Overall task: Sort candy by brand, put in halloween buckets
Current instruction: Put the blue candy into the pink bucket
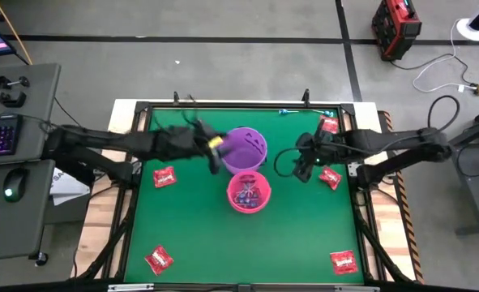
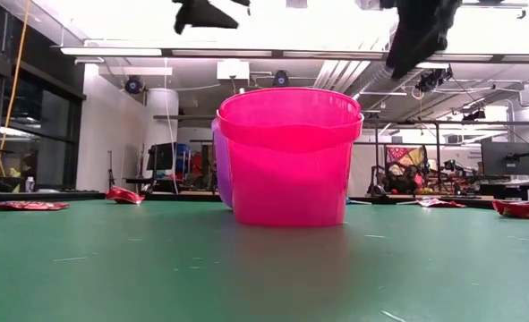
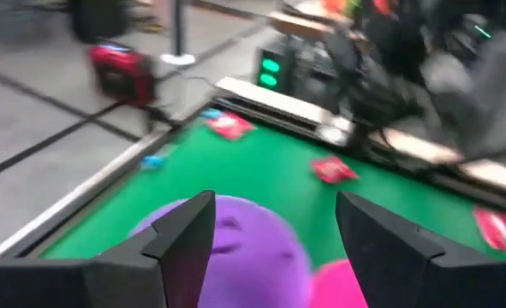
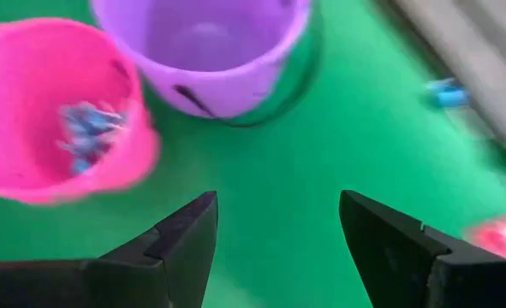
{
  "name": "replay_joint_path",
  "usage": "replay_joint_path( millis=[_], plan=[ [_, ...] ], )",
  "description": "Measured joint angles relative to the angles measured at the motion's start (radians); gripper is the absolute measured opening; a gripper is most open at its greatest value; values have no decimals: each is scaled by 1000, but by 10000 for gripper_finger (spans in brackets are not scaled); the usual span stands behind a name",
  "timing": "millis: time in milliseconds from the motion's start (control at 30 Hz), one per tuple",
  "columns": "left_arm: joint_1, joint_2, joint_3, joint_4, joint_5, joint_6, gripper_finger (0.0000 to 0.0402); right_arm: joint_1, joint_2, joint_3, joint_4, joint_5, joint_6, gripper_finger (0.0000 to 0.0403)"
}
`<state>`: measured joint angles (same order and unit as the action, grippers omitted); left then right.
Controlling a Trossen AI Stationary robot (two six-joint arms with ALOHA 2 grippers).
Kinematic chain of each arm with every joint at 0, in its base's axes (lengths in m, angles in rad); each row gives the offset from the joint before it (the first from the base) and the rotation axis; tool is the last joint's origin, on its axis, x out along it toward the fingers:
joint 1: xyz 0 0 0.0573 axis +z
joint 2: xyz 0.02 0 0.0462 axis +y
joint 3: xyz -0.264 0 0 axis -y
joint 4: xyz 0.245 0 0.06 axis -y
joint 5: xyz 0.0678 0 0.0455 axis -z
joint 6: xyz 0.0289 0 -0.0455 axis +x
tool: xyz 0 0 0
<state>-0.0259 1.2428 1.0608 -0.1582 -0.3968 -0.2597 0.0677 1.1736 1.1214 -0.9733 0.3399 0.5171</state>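
Green counter [image 1: 198, 235] carries the touching purple bucket [image 1: 247, 146] and pink bucket [image 1: 249, 193], with red packets [image 1: 164, 177] scattered around. Left gripper [image 1: 213, 151] and right gripper [image 1: 308, 166] hover with fingers spread, empty. Grey floor surrounds.

Two dark jointed arms, black looping cables, yellow patch near left end effector [image 1: 215, 144], angular black fingers [image 3: 184, 235]
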Motion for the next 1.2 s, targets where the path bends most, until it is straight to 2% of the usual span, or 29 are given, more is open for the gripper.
replay_joint_path(
  millis=[100,200,300,433,600,700,900,1067,1200],
  plan=[
    [75,-98,-36,-25,-24,-54,233,-99,-34,-167,232,-94,36,238],
    [190,-150,-88,-17,25,-123,233,-246,-15,-208,352,-134,84,236],
    [331,-153,-123,-4,127,-158,233,-430,62,-159,363,-150,65,232],
    [500,-92,-138,66,298,-126,233,-661,214,-37,372,-170,60,225],
    [653,-6,-138,204,452,-73,232,-864,455,114,363,-289,209,214],
    [719,30,-138,237,502,-111,233,-928,589,195,364,-356,334,205],
    [821,52,-138,233,584,-132,232,-959,802,357,303,-420,428,182],
    [877,51,-138,234,663,-132,232,-958,910,461,140,-427,452,154],
    [900,51,-138,232,689,-131,232,-962,941,487,133,-415,504,140]
  ],
)
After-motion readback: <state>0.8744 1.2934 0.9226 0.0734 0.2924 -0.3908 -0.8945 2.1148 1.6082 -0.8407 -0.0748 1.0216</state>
